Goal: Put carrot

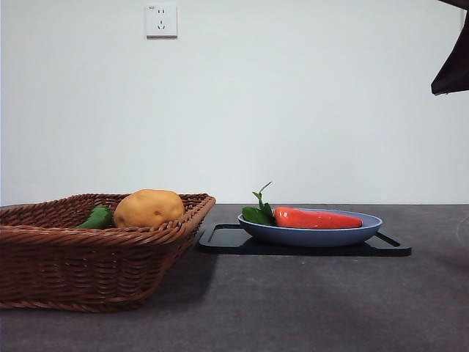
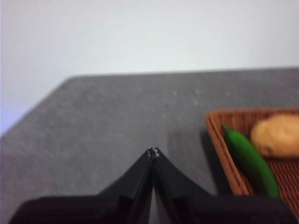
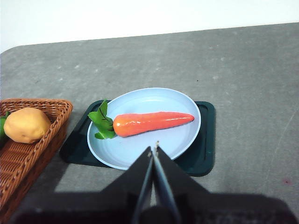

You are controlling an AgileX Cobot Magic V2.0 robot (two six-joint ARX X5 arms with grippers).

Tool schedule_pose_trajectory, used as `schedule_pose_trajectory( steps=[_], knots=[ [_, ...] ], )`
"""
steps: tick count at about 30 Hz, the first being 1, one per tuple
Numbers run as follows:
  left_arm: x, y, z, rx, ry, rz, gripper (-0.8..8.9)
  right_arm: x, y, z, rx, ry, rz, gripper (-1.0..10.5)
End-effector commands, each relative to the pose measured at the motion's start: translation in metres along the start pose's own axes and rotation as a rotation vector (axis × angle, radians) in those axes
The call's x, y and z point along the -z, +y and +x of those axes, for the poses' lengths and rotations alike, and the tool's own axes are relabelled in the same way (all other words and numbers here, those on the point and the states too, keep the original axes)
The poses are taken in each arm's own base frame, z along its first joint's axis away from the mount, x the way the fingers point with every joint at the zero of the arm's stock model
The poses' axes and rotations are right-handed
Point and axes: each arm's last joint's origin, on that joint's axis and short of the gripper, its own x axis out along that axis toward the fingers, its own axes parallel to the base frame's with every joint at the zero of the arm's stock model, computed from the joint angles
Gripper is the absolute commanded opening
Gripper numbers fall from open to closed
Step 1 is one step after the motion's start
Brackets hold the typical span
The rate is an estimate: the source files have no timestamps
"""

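Nearest in front view, basket (image 1: pixel 88 253) is seen w/ potato (image 1: pixel 149 208) and pepper (image 1: pixel 96 218) inside; just beside it, carrot (image 3: pixel 152 122) is laid flat in blue plate (image 3: pixel 187 140) on dark tray (image 3: pixel 205 158), leaves toward basket, so the put looks done, judged from the lie. Right gripper (image 3: pixel 154 151) is held above plate's near rim, jaws pressed together, nothing pinched; left gripper (image 2: pixel 153 153) is moving over bare table (image 2: pixel 103 121) beside basket, jaws likewise closed, empty. Nothing is seen blocking carrot; socket (image 1: pixel 161 20) is noted on far wall.
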Motion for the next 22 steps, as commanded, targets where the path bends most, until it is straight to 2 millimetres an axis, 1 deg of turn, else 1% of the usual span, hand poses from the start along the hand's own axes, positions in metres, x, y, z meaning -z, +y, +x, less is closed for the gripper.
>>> schedule_pose_trajectory(
  steps=[1, 3, 6, 22],
  knots=[
    [0.005, -0.001, 0.001, 0.04, -0.001, 0.005, 0.08, -0.003, 0.002, 0.0, -0.004, -0.013, 0.016, 0.1],
    [0.013, -0.002, 0.003, 0.079, 0.024, 0.0, 0.08, -0.003, 0.002, 0.0, -0.004, -0.013, 0.016, 0.1],
    [0.018, -0.003, 0.002, 0.117, 0.07, -0.005, 0.08, -0.003, 0.002, 0.0, -0.004, -0.013, 0.016, 0.1],
    [0.018, -0.003, 0.002, 0.114, 0.068, -0.005, 0.08, -0.003, 0.002, 0.0, -0.004, -0.013, 0.016, 0.1]
  ],
)
